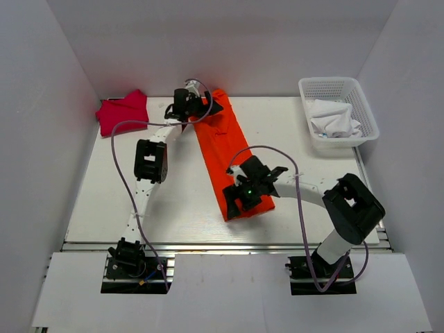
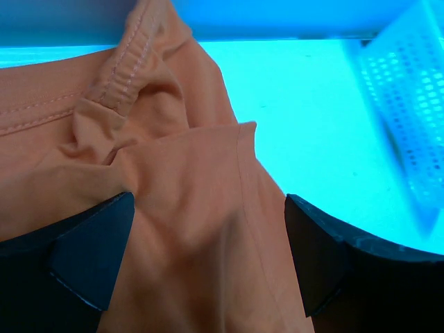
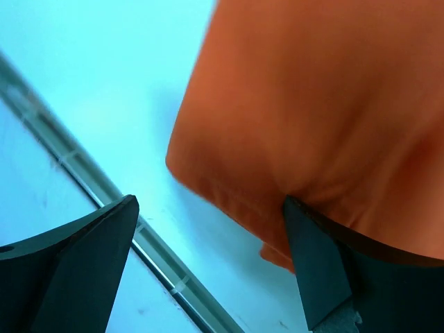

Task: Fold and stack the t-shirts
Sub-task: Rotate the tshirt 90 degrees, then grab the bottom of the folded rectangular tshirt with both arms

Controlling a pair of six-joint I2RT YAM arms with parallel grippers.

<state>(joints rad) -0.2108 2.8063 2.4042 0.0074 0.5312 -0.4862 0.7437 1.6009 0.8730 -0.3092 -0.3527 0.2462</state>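
Note:
The bright orange t-shirt lies as a long folded strip running from the table's back centre to the front centre. My left gripper is open over its far end, jaws wide with collar fabric between them. My right gripper is open over the near end, one finger over the cloth's edge, the other over bare table. The crimson-pink t-shirt lies bunched at the back left corner, away from both grippers.
A white mesh basket with crumpled white cloth in it stands at the back right. White walls close in the table on three sides. A metal rail runs along the table's front edge.

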